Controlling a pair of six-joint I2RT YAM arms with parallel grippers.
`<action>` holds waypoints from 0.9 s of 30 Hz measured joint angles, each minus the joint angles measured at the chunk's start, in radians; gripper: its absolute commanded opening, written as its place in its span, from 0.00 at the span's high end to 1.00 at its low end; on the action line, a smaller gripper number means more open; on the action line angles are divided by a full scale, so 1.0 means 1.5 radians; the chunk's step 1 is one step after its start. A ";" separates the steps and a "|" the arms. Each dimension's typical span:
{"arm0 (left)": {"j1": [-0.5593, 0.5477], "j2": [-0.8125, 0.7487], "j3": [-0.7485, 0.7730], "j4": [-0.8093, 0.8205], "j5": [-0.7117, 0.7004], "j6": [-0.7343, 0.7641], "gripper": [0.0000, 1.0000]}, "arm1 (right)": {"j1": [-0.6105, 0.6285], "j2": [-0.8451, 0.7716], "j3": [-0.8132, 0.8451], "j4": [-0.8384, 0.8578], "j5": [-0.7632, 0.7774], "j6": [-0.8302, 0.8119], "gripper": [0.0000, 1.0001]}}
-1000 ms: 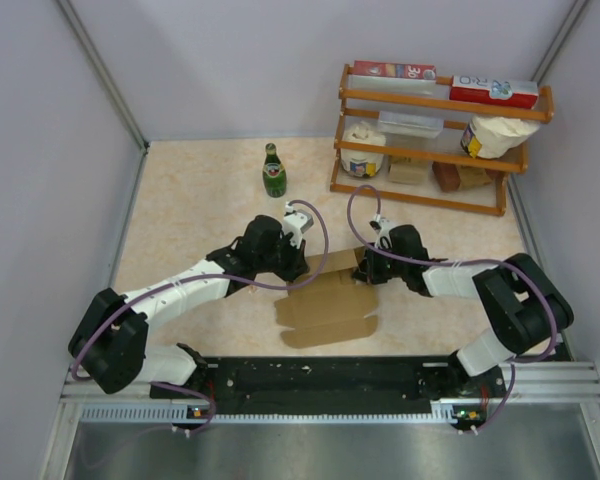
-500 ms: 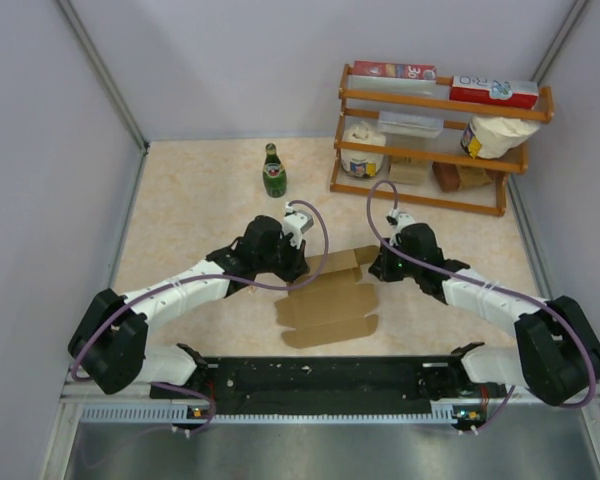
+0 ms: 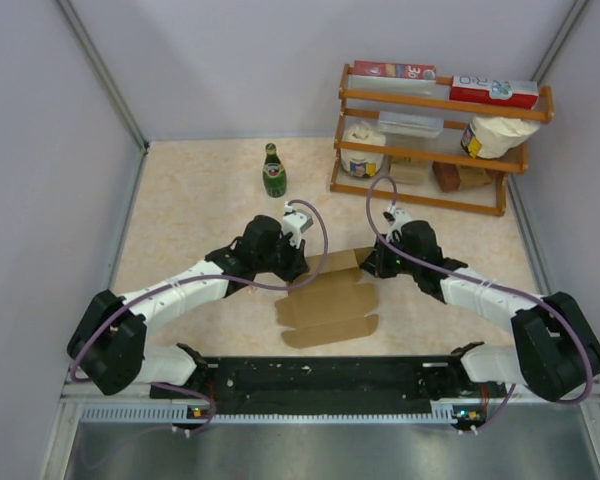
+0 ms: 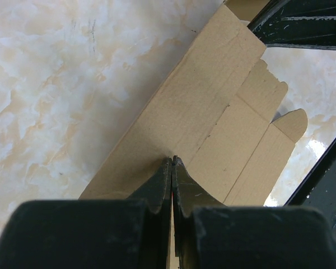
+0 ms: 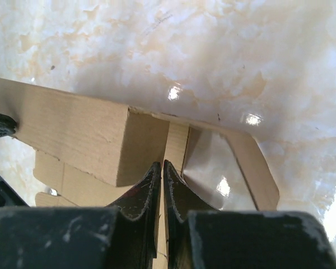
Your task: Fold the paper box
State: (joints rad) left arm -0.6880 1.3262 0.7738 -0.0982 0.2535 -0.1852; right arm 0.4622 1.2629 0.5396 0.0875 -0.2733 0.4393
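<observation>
The paper box (image 3: 325, 300) is a brown die-cut cardboard sheet lying near the front middle of the table, with its far long panel raised. My left gripper (image 3: 293, 268) is at the far left corner of the sheet. In the left wrist view its jaws (image 4: 172, 159) are shut on the raised cardboard panel (image 4: 213, 106). My right gripper (image 3: 372, 268) is at the far right corner. In the right wrist view it (image 5: 161, 163) is shut and empty, its tips by a thin cardboard flap, beside the upright panel (image 5: 73, 129).
A green glass bottle (image 3: 273, 172) stands behind the left gripper. A wooden shelf rack (image 3: 430, 100) at the back right holds printed red-and-white cartons (image 3: 395, 71), bags and small items. A black rail (image 3: 330, 375) runs along the near edge. Walls close both sides.
The right arm has unfolded from a tucked elbow to a stretched pose. Its gripper swung slightly right, then came back onto the far right corner of the sheet. The left arm has held still.
</observation>
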 measured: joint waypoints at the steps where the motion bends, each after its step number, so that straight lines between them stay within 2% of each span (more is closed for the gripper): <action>1: 0.000 -0.001 0.000 0.000 0.000 0.000 1.00 | 0.000 0.003 0.000 0.008 -0.004 0.003 0.96; 20: 0.000 -0.001 0.000 0.000 0.002 -0.005 1.00 | -0.036 0.047 -0.012 0.122 -0.118 0.071 0.96; 24: 0.000 -0.001 0.000 0.000 0.002 -0.007 1.00 | -0.044 0.050 -0.016 0.125 -0.131 0.076 0.89; 27: 0.000 -0.001 0.000 0.000 0.003 -0.009 1.00 | -0.045 0.035 -0.014 0.085 -0.120 0.062 0.83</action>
State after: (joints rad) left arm -0.6880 1.3243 0.7738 -0.0982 0.2573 -0.1986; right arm 0.3954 1.3155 0.5179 0.2150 -0.4526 0.5327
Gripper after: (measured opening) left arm 0.009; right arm 0.113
